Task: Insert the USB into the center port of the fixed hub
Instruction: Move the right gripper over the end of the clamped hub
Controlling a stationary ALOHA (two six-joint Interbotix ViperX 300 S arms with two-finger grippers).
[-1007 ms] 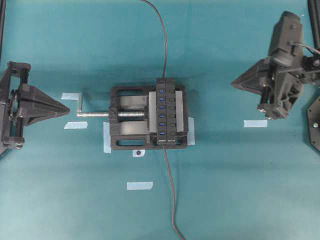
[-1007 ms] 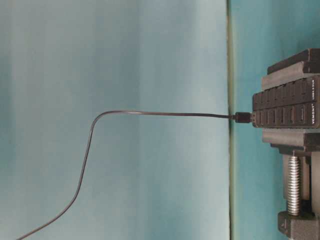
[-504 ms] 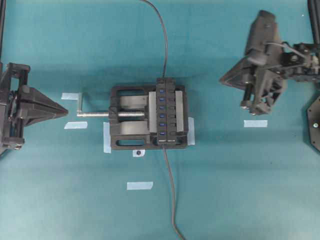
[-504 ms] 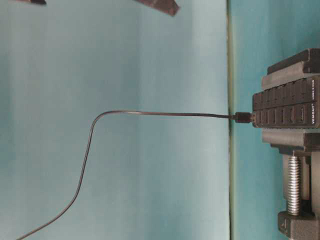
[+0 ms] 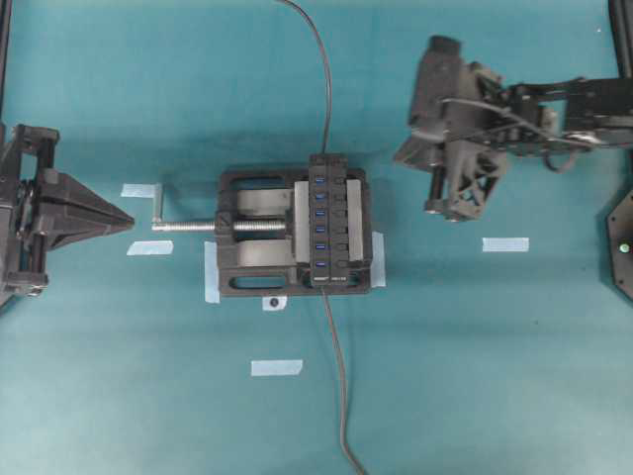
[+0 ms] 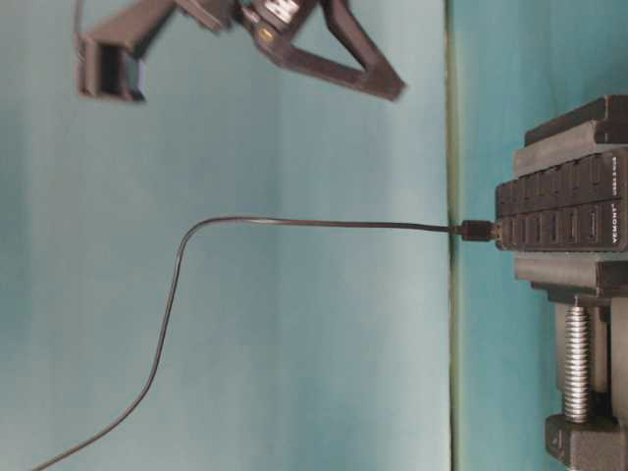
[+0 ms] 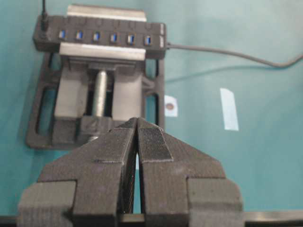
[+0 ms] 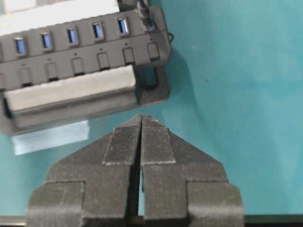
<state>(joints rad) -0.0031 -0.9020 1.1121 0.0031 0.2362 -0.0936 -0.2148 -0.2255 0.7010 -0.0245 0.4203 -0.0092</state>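
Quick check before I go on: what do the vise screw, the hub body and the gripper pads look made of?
The vise screw looks like bare metal: silver-grey, faint sheen, threads visible from overhead. The fixed hub appears to be black plastic, smooth, with moulded buttons. The right gripper pads look like matte black ribbed plastic or rubber; the fine ridges don't settle which.

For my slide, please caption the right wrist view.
Shut right end effector off to the side of the hub clamped in the vise.
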